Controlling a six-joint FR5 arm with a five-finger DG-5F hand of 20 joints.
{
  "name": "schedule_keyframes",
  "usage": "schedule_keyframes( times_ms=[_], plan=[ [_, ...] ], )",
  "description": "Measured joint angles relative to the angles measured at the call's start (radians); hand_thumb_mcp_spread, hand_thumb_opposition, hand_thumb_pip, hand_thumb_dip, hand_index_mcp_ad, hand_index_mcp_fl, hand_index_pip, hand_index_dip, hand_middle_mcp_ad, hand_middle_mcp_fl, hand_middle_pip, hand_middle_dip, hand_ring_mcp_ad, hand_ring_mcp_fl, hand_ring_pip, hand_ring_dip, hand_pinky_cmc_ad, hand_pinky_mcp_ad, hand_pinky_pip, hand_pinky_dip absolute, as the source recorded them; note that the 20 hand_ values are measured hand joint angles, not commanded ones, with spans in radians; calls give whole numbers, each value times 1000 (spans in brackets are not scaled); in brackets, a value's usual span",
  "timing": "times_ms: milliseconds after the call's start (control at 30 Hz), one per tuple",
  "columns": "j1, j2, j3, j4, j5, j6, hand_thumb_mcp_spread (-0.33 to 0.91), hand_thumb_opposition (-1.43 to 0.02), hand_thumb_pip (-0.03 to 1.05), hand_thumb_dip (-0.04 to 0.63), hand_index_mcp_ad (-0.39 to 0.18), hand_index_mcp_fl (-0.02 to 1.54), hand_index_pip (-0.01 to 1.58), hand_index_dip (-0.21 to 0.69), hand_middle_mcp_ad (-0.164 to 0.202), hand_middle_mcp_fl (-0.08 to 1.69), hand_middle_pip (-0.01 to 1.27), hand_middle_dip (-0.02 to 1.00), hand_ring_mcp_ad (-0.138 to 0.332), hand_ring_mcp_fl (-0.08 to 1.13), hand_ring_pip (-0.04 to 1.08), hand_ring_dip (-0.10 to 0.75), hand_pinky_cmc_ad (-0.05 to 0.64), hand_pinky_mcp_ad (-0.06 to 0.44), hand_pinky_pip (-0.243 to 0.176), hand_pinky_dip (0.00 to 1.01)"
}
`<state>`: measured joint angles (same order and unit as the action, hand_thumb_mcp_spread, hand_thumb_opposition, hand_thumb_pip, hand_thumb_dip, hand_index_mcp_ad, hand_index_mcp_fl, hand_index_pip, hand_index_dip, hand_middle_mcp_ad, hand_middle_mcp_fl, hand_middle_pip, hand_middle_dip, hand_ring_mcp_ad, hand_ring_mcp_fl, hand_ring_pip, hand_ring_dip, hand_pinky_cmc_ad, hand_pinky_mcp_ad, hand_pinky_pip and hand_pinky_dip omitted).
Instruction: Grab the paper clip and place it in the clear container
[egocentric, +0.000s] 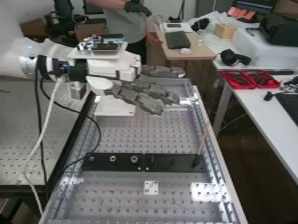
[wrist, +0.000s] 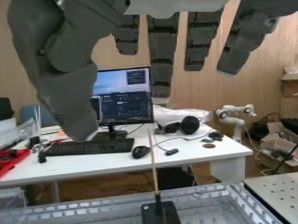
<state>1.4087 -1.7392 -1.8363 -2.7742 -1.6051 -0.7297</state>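
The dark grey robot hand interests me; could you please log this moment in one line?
dark grey hand: open, nothing held | above perforated metal bench | thin wooden stick: standing in black holder, untouched

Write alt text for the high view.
A white robot arm holds its dark grey hand, fingers extended, over a perforated metal bench. Nearer the camera, a black plate with round fittings adjoins another, where a thin stick stands.
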Motion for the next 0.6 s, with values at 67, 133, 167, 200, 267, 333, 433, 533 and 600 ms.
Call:
schedule_keyframes(
  times_ms=[67,133,167,200,267,333,433,533,600],
  plan=[
    [-7,-13,2,10,-6,-4,386,-785,644,251,-91,59,82,-152,75,435,126,443,138,152,101,150,307,262,-47,319],
    [-12,-26,6,12,-12,-12,400,-791,654,269,-96,52,89,-162,72,457,122,463,141,147,108,169,307,262,-42,291],
    [-17,-34,8,15,-17,-17,417,-787,682,269,-99,56,91,-164,72,447,120,463,138,154,112,175,307,264,-42,286],
    [-20,-40,10,18,-21,-20,419,-785,716,269,-103,56,89,-164,72,456,126,476,140,164,105,178,307,264,-44,278],
    [-27,-52,13,25,-31,-28,414,-806,721,269,-103,59,101,-164,75,445,122,494,147,201,110,190,307,264,-14,255],
    [-35,-65,17,34,-43,-36,436,-803,721,281,-105,59,101,-176,72,456,162,508,131,216,105,209,307,265,0,234],
    [-43,-77,23,41,-56,-39,443,-803,721,290,-122,59,101,-176,75,447,215,527,131,255,103,223,307,264,3,227],
    [-55,-94,30,52,-75,-37,459,-801,721,290,-122,119,101,-176,70,445,246,527,113,279,101,257,307,264,10,206],
    [-63,-104,33,60,-84,-31,459,-805,721,290,-131,192,101,-176,70,443,271,525,113,281,108,267,307,262,21,209]
  ],
)
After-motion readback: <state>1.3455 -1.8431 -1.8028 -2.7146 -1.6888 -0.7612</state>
